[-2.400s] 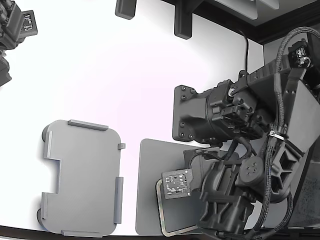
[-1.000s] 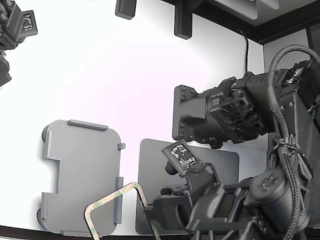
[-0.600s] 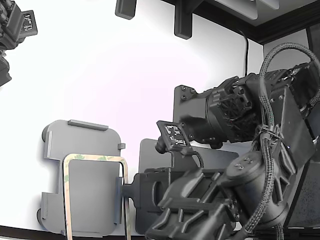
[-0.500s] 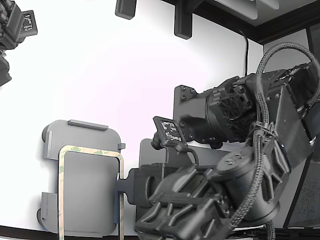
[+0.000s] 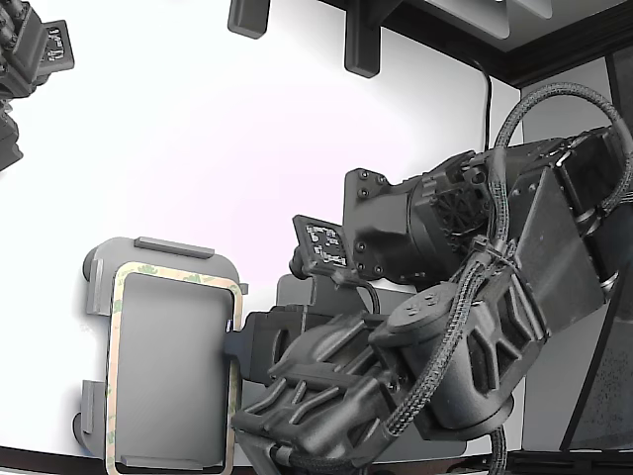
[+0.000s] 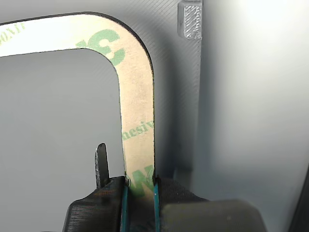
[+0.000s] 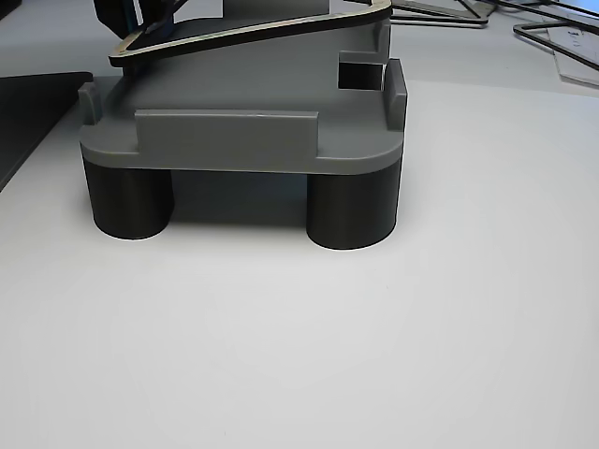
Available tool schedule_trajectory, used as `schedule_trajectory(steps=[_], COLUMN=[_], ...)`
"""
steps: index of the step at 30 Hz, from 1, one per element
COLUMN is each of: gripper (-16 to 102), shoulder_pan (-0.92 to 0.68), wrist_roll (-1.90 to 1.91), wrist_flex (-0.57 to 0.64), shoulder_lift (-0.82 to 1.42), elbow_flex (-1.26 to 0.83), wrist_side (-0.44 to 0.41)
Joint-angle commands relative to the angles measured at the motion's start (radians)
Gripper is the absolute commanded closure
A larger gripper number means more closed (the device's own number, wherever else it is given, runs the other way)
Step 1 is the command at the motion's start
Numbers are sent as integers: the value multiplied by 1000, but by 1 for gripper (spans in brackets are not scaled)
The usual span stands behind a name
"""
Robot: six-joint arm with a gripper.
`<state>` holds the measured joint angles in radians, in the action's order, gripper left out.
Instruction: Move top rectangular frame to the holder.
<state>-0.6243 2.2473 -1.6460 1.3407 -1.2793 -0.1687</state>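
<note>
One gripper point(image 6: 140, 186) is in use, clamped on one long side bar of the top rectangular frame point(image 5: 170, 363); the wrist view shows the tan strip pinched between the two jaws.

Position: the frame is above the holder point(image 5: 99, 287), nearly matched to its outline in the exterior view. The side view shows the frame point(image 7: 253, 33) tilted: the far side is raised, while the gripped side is low, at or near the holder's point(image 7: 234, 140) raised tabs. Whether that side touches cannot be told.

Progress, as judged: transport is largely complete. Remaining steps are to level the frame, seat it inside the edge tabs, and release.

Orientation: the frame's long axis runs top to bottom in the exterior view, parallel to the holder's long axis. Its open centre faces upward, exposing the grey tray floor. The dark mat point(image 5: 297, 292) lies beside the holder, mostly hidden by the arm.
</note>
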Motion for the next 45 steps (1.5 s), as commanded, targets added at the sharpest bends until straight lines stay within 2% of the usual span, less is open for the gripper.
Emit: schedule_trajectory(steps=[1,45], gripper=[97,97], shoulder_pan=[21,74], wrist_roll=[-6,-51], wrist_flex=[-12,-9], shoulder_lift=[34,34], elbow_flex=[15,-35], wrist_side=[2,-3])
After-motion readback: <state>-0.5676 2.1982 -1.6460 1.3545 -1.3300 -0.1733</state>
